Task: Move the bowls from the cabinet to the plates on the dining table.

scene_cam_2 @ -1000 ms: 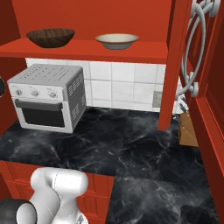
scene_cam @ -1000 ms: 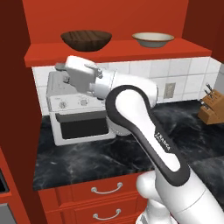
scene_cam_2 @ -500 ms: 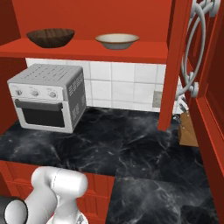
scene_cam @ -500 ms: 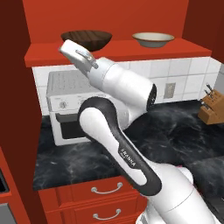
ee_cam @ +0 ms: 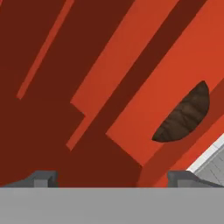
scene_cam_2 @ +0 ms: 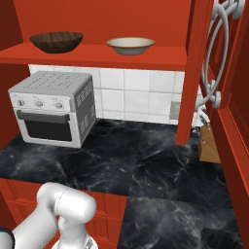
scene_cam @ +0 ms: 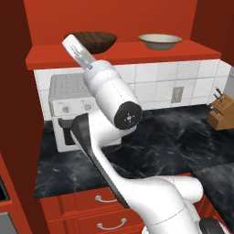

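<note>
The step in hand was the reach for the first bowl: the gripper was raised to the red shelf of the cabinet, its jaws wide apart and holding nothing, just at 9 o'clock of the dark wooden bowl. The cream bowl stood further along the shelf at 3 o'clock, well apart. In the hand view the wooden bowl lay at 3 o'clock, so the next move probably called for turning the hand toward its rim before closing.
</note>
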